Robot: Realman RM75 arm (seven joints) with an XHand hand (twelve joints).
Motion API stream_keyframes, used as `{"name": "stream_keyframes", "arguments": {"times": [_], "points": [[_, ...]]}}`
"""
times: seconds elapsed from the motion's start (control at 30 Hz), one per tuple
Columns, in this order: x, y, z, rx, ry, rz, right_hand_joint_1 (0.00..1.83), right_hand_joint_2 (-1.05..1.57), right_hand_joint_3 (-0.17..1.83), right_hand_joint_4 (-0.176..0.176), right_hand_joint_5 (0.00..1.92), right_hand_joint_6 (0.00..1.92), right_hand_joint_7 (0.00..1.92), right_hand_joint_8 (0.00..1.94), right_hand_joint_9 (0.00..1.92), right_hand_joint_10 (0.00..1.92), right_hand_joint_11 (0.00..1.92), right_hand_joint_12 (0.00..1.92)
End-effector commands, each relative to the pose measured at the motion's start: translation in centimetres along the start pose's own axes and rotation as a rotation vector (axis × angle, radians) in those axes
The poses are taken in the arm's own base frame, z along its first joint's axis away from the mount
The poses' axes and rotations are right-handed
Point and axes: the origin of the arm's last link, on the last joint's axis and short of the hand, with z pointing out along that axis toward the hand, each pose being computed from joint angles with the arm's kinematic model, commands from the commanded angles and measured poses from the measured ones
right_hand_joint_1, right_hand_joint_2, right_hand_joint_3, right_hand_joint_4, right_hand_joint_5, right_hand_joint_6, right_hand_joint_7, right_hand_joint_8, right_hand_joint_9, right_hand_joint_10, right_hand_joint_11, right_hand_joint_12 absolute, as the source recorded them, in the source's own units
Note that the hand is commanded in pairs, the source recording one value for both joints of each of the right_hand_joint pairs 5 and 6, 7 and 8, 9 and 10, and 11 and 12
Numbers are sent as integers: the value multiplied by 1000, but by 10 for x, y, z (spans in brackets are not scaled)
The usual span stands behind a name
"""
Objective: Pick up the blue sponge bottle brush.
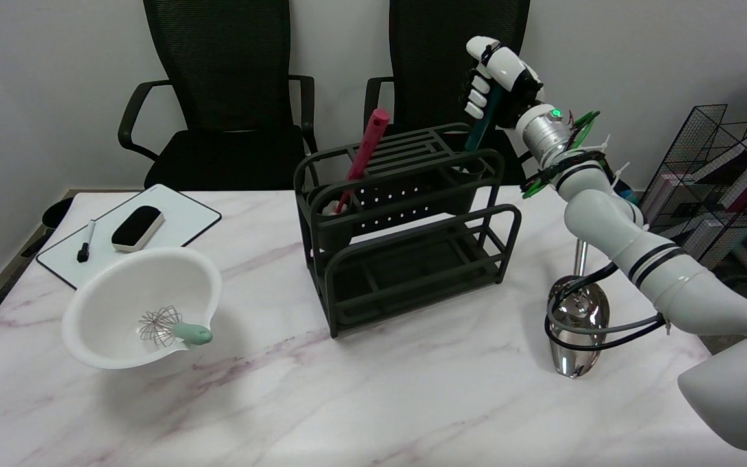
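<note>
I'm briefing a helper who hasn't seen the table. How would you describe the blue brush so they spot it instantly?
Find the dark rack mid-table. In its right back cup stands the blue brush, its handle gripped by the right hand. The other handle, at the left, is red.

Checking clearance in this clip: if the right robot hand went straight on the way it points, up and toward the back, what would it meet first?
Probably the right-hand chair's backrest. The robot hand grips the brush handle above the rack and overlaps that backrest in the picture. Depth is unclear from this one view, so it may pass in front.
</note>
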Motion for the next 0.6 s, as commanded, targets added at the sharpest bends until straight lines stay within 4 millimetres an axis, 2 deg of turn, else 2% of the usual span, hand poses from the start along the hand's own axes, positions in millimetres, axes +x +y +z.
{"name": "stream_keyframes", "arguments": {"times": [0.03,0.27,0.6], "points": [[9,-19,4,2,-5,-36,969,1571,590,0,1920,1920,1920,1920,1920,1920,1920,1920],[9,-20,4,5,-5,-37,970,1571,587,0,1920,1920,1920,1920,1920,1920,1920,1920],[7,-38,14,31,-8,-29,972,1571,576,0,1920,1920,1920,1920,1920,1920,1920,1920]]}}
